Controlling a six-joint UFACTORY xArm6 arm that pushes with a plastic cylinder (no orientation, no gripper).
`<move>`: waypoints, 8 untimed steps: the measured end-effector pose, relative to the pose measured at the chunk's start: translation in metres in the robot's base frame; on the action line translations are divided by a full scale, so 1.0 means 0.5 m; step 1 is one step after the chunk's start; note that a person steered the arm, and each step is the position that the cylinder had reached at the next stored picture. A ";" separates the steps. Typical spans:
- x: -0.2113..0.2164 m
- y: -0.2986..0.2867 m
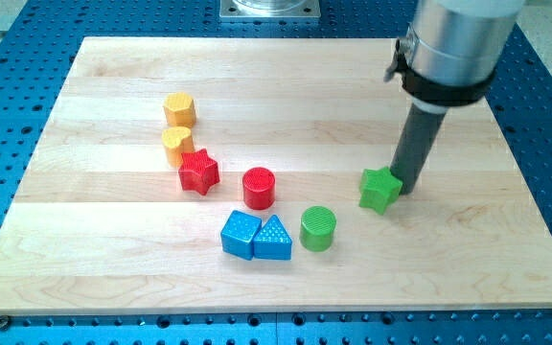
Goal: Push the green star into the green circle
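Note:
The green star (379,189) lies right of the board's middle. The green circle (318,228), a short cylinder, stands down and to the left of it, about a block's width away. My tip (405,184) rests on the board right against the star's upper right side, on the side away from the circle. The dark rod rises from there toward the view's top right.
A red circle (259,187) stands left of the green circle. A blue triangle (273,239) and a blue block (241,234) sit side by side at lower middle. A red star (199,172), a yellow heart (177,144) and a yellow hexagon (179,109) line up on the left.

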State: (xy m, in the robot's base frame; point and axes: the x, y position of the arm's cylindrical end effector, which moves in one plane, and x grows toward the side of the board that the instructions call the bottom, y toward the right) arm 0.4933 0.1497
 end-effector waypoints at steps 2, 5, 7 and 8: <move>0.108 -0.065; -0.018 -0.005; 0.083 -0.150; 0.053 -0.134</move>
